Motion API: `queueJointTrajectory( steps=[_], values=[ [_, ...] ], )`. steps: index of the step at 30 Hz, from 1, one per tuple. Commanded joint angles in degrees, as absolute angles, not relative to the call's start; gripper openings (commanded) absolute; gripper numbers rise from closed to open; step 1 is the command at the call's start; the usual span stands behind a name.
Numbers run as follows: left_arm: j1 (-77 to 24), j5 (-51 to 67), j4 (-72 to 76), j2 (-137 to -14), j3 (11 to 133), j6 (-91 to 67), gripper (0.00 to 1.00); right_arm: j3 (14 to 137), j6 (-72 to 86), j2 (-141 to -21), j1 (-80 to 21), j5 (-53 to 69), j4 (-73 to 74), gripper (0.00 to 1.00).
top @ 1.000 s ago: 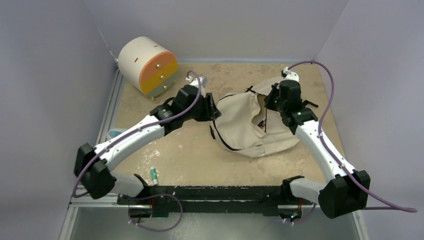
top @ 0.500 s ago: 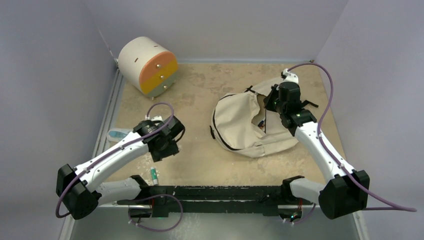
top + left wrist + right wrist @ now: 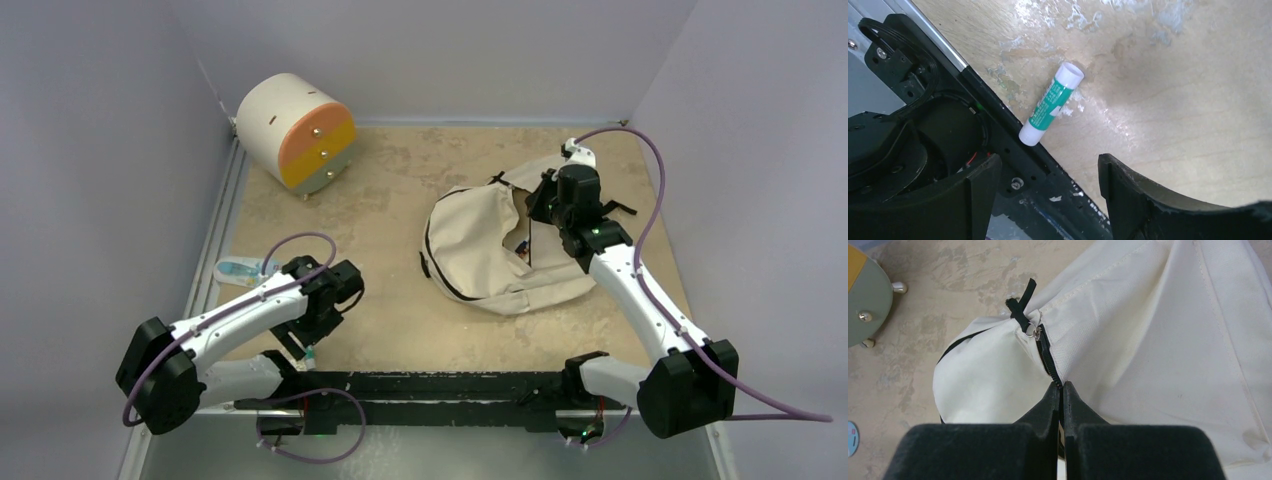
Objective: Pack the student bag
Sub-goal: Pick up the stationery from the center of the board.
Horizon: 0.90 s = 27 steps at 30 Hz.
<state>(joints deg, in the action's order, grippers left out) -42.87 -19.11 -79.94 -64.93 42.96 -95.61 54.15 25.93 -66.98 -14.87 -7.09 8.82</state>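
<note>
We look down on a table [image 3: 400, 310] with two robot arms. The student bag [image 3: 480, 250], cream fabric with black zipper lines, lies slumped on the right half of the table, well apart from the left arm.

The right gripper [image 3: 1060, 387] is clenched. Its two black fingers meet on the bag's cloth right at the zipper line, and they seem to hold the edge of the opening.

The left gripper [image 3: 1048, 165] hangs low over the near left edge. Its fingers are spread wide and hold nothing.

Just ahead of those fingers lies a green and white glue stick [image 3: 1050, 104], flat on the table. One end rests against the black base rail [image 3: 1013, 150], and the other end points away into the table. Its long axis runs at a slant to the gap between the fingers, neither across it nor along it.

We judge that the left arm, by far the nearer, is lining up to pick up the stick. The wrist probably needs to turn so the fingers close across the stick's sides. The rail beside it leaves little room for one finger.
</note>
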Motion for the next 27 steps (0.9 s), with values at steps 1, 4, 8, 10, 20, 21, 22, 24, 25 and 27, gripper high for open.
queueJointTrajectory(
  steps=[1,4,8,10,20,21,22,24,25,27],
  values=[
    [-42.61,-23.39,-80.15,-67.39,42.52,-102.19,0.71,54.33,26.16,-65.48,-14.83,-5.24,5.08,0.00],
    [-41.70,-24.38,-77.71,-68.03,41.54,-100.69,0.70,54.20,26.28,-65.46,-14.85,-5.02,4.80,0.00],
    [-41.13,-26.31,-74.80,-66.85,40.34,-98.49,0.72,54.19,26.32,-65.81,-14.83,-4.22,4.38,0.00],
    [-39.92,-26.03,-71.76,-65.20,39.16,-96.25,0.72,54.22,26.34,-66.10,-14.83,-3.82,4.08,0.00],
    [-35.44,-25.82,-62.39,-64.13,35.91,-87.07,0.71,54.84,26.37,-66.64,-14.81,-3.19,4.10,0.00],
    [-35.42,-25.90,-62.59,-65.27,36.16,-87.27,0.71,54.84,26.44,-66.58,-14.85,-3.29,4.11,0.00],
    [-35.49,-26.13,-62.95,-66.40,36.47,-87.69,0.71,54.84,26.50,-66.54,-14.85,-3.26,4.05,0.00],
    [-35.43,-27.05,-64.07,-69.47,37.45,-89.20,0.70,54.89,26.65,-66.58,-14.79,-3.02,3.96,0.00],
    [-35.32,-27.22,-64.64,-71.63,37.94,-89.75,0.70,54.97,26.66,-66.57,-14.82,-2.99,4.00,0.00],
    [-35.27,-27.64,-65.70,-74.83,38.86,-90.79,0.70,55.12,26.71,-66.49,-14.85,-2.95,4.19,0.00]
  ],
)
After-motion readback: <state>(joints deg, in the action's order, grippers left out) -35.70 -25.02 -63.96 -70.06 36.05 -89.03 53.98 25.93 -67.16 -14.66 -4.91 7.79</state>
